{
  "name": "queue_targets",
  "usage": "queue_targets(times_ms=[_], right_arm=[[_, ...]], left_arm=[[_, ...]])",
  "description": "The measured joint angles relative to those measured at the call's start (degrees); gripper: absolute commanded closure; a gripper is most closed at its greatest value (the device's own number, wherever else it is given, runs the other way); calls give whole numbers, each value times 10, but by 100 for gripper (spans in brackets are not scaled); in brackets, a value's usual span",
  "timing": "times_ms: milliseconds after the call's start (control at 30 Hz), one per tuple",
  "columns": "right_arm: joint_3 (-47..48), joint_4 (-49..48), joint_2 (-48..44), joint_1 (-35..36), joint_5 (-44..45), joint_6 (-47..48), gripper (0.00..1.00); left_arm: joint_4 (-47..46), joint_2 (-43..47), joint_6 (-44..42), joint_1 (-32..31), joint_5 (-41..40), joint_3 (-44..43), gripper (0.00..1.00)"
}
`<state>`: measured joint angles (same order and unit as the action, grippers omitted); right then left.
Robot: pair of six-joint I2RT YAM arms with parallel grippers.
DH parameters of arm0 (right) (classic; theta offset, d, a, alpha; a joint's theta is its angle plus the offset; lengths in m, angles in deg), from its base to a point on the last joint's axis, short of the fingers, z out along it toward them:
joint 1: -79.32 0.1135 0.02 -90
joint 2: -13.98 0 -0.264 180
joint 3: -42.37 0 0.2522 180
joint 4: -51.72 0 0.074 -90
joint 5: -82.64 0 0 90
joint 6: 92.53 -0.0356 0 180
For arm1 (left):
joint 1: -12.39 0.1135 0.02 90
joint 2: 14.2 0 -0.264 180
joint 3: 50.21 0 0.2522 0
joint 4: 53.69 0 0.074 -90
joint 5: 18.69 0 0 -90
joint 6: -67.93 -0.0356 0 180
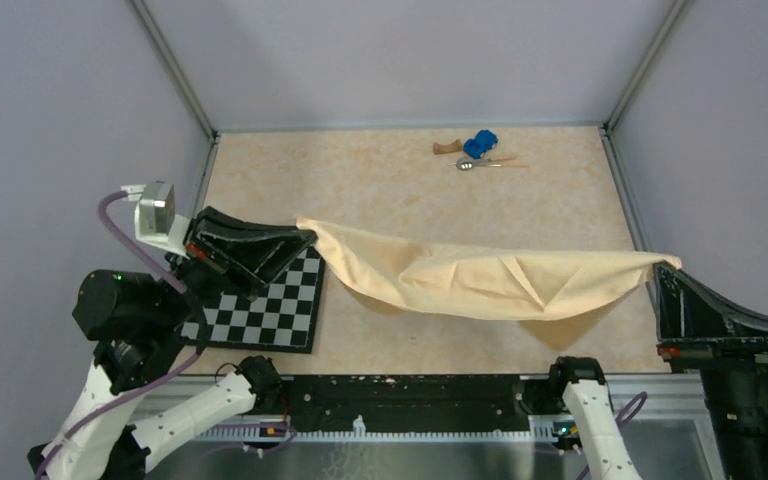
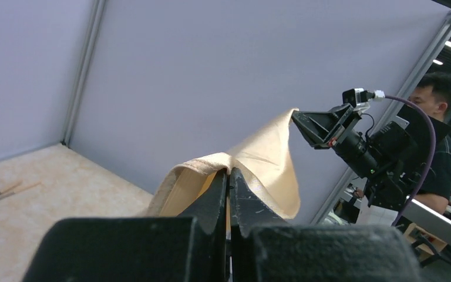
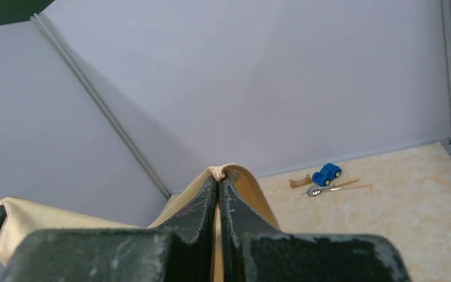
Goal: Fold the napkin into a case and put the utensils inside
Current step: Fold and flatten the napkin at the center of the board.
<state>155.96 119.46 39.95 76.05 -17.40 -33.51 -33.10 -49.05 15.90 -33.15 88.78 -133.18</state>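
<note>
The peach-orange napkin [image 1: 480,278] hangs stretched between my two grippers, sagging in the middle above the table. My left gripper [image 1: 308,237] is shut on its left corner; the cloth drapes over the jaws in the left wrist view [image 2: 264,158]. My right gripper [image 1: 662,268] is shut on its right corner, cloth pinched at the tips in the right wrist view [image 3: 232,173]. The utensils, a silver spoon [image 1: 467,163] with thin sticks beside it, lie at the far side, also seen in the right wrist view [image 3: 314,191]. No folded case shows.
A black-and-white checkerboard mat [image 1: 265,308] lies at the near left under my left arm. A blue toy car [image 1: 479,144] and a brown curved wooden block [image 1: 446,149] sit by the spoon. Walls enclose the table on three sides.
</note>
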Motion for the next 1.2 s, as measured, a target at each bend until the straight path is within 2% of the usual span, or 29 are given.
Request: queue_targets(times_ms=[133,300,433,533,700,867,1033,1200], right_arm=[[-7,-5,0,0,18,-1,100],[-150,-36,15,0,53,-12,100],[-287,-101,89,0,74,-19,100],[-365,-172,170,0,92,-22,100],[-426,-309,346,0,114,-20,100],[-415,-442,528,-3,116,-11,100],[-352,-510,677,-13,83,2,100],[-297,-518,741,-22,48,19,100]], left_arm=[[-10,7,-26,0,-39,-2,100],[16,-42,-20,0,-216,25,100],[31,-172,-31,5,-360,33,100],[25,-287,-41,38,-401,33,100],[-17,-449,-37,143,-373,34,100],[-120,-615,-33,222,-281,-2,100],[-175,-777,-20,256,-153,-77,100],[-198,-829,-14,275,-53,-93,100]])
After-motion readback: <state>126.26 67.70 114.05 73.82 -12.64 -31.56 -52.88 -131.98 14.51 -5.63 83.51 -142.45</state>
